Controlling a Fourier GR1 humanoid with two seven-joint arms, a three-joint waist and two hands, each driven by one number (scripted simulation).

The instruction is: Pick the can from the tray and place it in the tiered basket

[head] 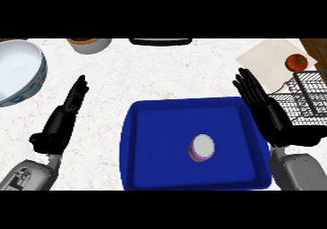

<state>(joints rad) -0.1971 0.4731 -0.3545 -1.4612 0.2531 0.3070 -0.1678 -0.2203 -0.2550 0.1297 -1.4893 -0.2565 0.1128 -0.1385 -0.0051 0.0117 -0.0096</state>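
My right robot hand [266, 108] is spread flat with its fingers straight, holding nothing, and it sits just beside the right rim of the blue tray [147, 147]. The can [202, 147] stands upright inside that tray, to the left of my right robot hand and a little nearer to me than its fingertips, its pale round top facing up with a purple edge showing below. Nothing else lies in the tray with it, and only the tray's raised right wall sits between the can and my hand. Just to the right of the same hand is the dark wire tiered basket [310, 96], its near edge close to my fingers. Beyond the basket, further from me, a tomato [297, 61] rests on a pale board [266, 56]. My left robot hand [65, 117] is also open with straight fingers, resting well to the left of the tray on the white marbled bench [165, 71]. Past its fingertips and to the left sits a large white bowl [15, 74]. Further ahead at the far edge are a small pot with an orange rim [89, 44] and a dark object [160, 41] that I cannot identify.
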